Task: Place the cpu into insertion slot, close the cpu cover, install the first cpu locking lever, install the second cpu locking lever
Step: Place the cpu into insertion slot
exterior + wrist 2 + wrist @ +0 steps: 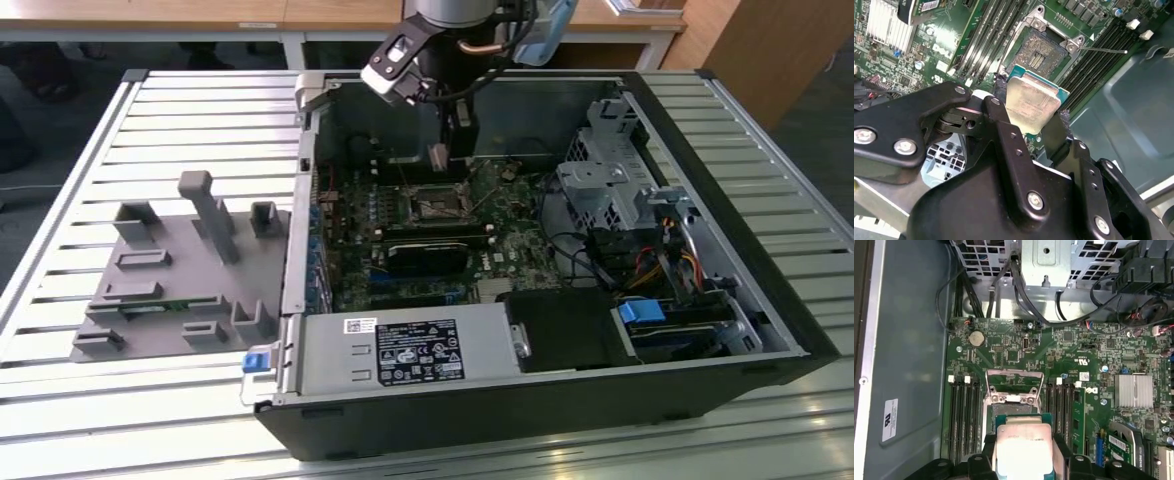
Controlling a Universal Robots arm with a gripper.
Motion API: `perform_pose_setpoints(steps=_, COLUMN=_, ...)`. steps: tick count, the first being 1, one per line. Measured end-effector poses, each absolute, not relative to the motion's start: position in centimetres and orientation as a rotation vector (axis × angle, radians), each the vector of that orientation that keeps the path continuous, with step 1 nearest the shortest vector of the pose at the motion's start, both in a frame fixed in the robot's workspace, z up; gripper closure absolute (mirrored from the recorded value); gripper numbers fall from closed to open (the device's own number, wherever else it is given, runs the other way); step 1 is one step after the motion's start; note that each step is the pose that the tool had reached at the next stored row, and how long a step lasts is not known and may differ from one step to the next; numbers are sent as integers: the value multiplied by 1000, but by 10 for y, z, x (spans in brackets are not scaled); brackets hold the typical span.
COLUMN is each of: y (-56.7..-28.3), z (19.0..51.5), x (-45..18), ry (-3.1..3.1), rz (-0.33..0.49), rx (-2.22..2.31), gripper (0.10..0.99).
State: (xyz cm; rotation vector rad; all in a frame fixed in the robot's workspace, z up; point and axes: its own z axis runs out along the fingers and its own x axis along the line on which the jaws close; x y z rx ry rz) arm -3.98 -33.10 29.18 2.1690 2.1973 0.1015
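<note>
My black end effector is clenched on the cpu, a small flat square chip with a dull silvery top. My fingers hold it by its two sides. It hangs close to the silvery-framed square insertion slot, whose dark centre lies bare. In the first wrist view the chip cuts off part of the slot, and the thin grey cpu cover seems raised. Long black memory sockets flank the slot. In the exterior view I hang at upper centre over the open black computer case. A grey moulded fixture sits on the slatted metal counter at the exterior view's left.
</note>
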Motion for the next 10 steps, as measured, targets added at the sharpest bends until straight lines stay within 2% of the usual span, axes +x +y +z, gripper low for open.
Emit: perform_pose_setpoints(steps=10, y=-329, z=278, x=-41, ry=2180, rz=98, rx=2183, gripper=557)
